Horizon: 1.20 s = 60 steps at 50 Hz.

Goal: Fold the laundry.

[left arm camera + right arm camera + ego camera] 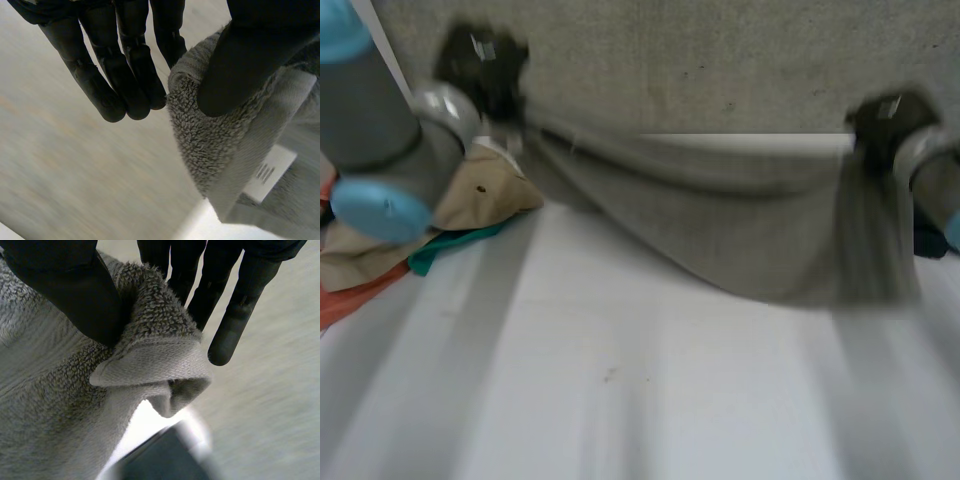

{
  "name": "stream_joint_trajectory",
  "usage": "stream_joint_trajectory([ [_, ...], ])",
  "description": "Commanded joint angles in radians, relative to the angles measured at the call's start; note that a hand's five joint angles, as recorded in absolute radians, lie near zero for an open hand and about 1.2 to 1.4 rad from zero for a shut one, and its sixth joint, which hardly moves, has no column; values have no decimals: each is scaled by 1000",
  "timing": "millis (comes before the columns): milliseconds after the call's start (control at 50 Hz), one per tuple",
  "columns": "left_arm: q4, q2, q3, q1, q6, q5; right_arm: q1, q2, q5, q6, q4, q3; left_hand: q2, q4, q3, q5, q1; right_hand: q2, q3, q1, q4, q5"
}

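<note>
A grey towel [720,220] hangs stretched between my two hands above the white table [620,390], and its middle sags down toward the tabletop. My left hand [485,65] holds the towel's upper left corner. In the left wrist view the thumb [235,65] presses the terry corner [210,135] against the hand, and a white label [270,172] shows just below the grip. My right hand [890,120] holds the upper right corner. There the thumb [75,295] pinches the hemmed corner [150,365] against the fingers [225,305].
A pile of other laundry lies at the table's left: a tan cloth [480,195], a green piece [450,245] and an orange one [350,295]. Something dark [930,240] sits at the right edge. A grey wall stands beyond the table's far edge.
</note>
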Motion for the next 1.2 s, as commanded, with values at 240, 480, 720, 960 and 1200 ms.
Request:
stream_joint_trajectory([
  [240, 104, -11, 161, 83, -182, 24, 31, -70, -80, 228, -425, -19, 202, 197, 214, 258, 246, 222, 208, 307, 198, 226],
  [480, 207, -14, -363, 95, -159, 99, 56, 154, -100, 62, -81, 155, 202, 197, 214, 258, 246, 222, 208, 307, 198, 226],
  [720, 201, 49, -617, 115, -135, 150, 65, 150, -114, 64, -59, 389, 202, 197, 214, 258, 246, 90, 76, 175, 66, 94],
  [960, 193, 123, -660, 134, -141, 161, 61, 59, -111, 55, -178, 502, 202, 197, 214, 258, 246, -152, -166, -67, -176, -148],
  [1200, 111, 212, -716, 138, -133, 170, 38, -22, -125, 32, -141, 547, 202, 197, 214, 258, 246, 222, 208, 307, 198, 226],
])
